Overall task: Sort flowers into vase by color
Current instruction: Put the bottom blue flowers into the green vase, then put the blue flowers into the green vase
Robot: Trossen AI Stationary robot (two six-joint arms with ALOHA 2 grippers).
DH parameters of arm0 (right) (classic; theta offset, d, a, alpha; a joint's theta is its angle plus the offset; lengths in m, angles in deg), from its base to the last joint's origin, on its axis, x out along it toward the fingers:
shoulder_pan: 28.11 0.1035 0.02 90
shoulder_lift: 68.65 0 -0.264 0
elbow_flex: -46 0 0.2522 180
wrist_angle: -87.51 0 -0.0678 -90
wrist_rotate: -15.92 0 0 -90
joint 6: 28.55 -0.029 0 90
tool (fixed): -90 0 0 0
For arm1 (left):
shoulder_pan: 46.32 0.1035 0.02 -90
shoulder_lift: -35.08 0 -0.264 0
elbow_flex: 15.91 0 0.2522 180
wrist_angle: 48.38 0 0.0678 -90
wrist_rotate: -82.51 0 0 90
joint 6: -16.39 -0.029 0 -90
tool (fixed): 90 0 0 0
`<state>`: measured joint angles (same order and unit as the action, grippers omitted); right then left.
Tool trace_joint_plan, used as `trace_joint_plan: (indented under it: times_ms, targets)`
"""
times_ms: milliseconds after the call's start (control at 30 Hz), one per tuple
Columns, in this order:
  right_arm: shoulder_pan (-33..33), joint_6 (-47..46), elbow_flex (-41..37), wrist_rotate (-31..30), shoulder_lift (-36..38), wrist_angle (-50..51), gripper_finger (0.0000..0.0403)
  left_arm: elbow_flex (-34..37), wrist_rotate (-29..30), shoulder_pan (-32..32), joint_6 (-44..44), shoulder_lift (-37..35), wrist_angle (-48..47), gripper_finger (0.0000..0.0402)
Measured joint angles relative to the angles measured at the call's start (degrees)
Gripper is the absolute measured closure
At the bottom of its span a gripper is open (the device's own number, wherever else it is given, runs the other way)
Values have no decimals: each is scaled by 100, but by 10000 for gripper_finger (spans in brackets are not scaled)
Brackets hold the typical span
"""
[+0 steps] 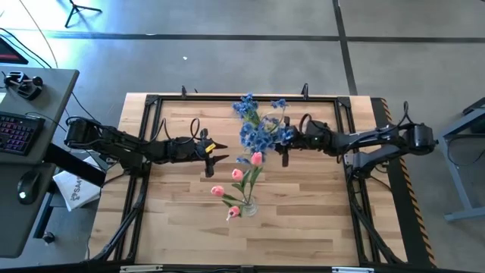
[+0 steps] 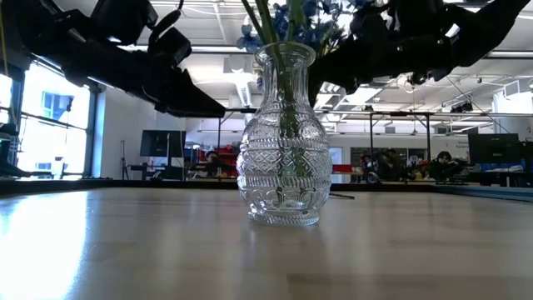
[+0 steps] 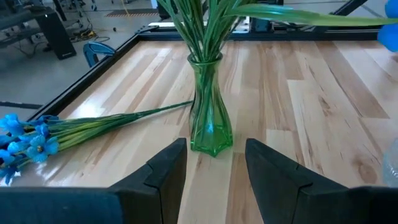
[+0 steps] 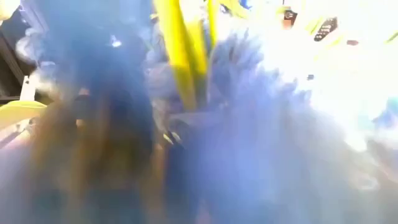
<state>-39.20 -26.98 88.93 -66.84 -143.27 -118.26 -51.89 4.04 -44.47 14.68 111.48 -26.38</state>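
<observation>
Blue sprays are my concern: light, floppy at the blossoms, with thin wiry stems, so I judge the bare lower stem the place to pinch. Most stand bunched around the green vase; one bundle lies flat on the table beside it. Pink tulips lean from the clear vase. My left gripper faces the green vase, fingers apart. My right gripper is buried among blossoms; whether it grips anything I cannot tell.

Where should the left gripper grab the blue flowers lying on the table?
Mid-stem, from straight above, jaws across the stems. The blue flowers lie flat on the table, with bulky blossoms at one end and stem tips near the green vase at the other.
</observation>
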Motion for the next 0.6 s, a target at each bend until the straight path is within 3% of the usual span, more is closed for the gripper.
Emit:
trace_joint_plan:
  times_ms: [300, 467, 600]
  targets:
    - [0, -62, 0, -3, 1193, 1126, 179, 0, -2, 0, 18, 0, -41, 248]
    - [0, -482, 2, -2, 2201, 2598, 163, 0, -2, 0, 202, 0, -134, 248]
    - [0, -1123, 2, -27, 2991, 4577, 170, 0, -1, 0, 331, -2, -249, 248]
